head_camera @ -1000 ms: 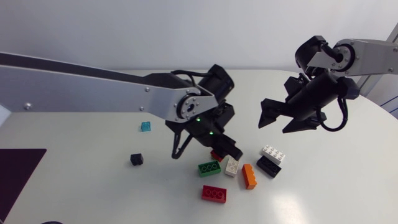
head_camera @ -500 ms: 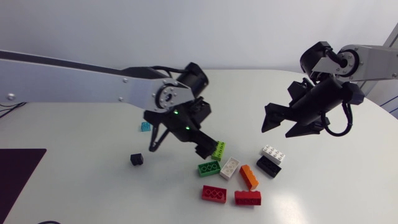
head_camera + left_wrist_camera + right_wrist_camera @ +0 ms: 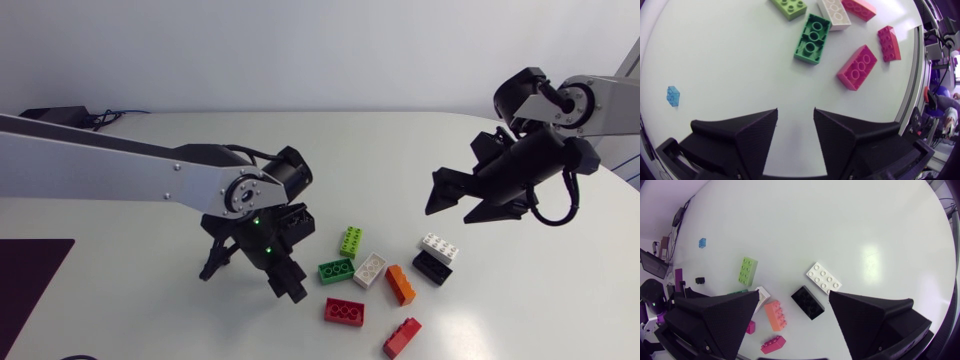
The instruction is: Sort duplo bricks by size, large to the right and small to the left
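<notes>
Left wrist view showed the left jaws spread apart with nothing between them, low over the bare table (image 3: 730,60). Ahead of the gap lay a green brick (image 3: 812,39). To the right of it lay a first red brick (image 3: 858,67) and a second red brick (image 3: 888,43). A small blue brick (image 3: 673,95) lay off to one side of the jaws, well apart from the others.

Right wrist view showed the right jaws spread apart and empty, held above the table. Ahead of the gap lay a long white brick (image 3: 824,278) and a black brick (image 3: 808,302), just beside each other.

Head view placed the left jaws at 9 o'clock of the brick cluster and the right jaws at 1 o'clock of it. In the cluster:
- A lime brick (image 3: 350,241) lay at 12 o'clock of the green brick.
- A short white brick (image 3: 369,268) lay at 3 o'clock of the green brick.
- An orange brick (image 3: 400,284) lay at 4 o'clock of the green brick.
- The first red brick lay at 6 o'clock of the green brick.
</notes>
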Motion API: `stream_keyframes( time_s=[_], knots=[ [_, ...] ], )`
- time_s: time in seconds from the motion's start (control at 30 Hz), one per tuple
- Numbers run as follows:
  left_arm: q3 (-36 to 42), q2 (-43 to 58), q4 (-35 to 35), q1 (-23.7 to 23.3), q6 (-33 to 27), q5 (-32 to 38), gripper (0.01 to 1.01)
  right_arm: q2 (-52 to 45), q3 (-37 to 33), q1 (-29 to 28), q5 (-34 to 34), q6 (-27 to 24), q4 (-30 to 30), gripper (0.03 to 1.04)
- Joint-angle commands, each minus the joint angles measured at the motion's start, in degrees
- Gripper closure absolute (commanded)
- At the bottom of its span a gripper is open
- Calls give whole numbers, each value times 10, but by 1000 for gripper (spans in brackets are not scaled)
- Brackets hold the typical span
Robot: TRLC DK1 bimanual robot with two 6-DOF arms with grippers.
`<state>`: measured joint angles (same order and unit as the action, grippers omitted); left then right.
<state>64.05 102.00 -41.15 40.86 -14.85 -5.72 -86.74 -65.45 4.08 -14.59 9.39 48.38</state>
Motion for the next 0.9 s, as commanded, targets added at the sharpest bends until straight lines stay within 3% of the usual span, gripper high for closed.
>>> stream_keyframes(
  time_s=[0.0, 0.13, 0.23, 0.6, 0.87],
  knots=[
    [0, 14, 0, 17, -45, 4, 728, 7, 18, -6, 0, -7, -1, 61],
    [34, 43, -35, 19, -94, 2, 857, 16, 27, -12, -1, -12, -1, 61],
    [46, 55, -53, 20, -114, 2, 889, 18, 32, -21, -4, -18, -2, 61],
    [154, 132, -51, 49, -126, -5, 892, 26, 35, -38, -8, -29, 0, 61],
    [309, 241, -61, 108, -117, -10, 900, 25, 38, -62, -11, -40, 0, 61]
  ],
)
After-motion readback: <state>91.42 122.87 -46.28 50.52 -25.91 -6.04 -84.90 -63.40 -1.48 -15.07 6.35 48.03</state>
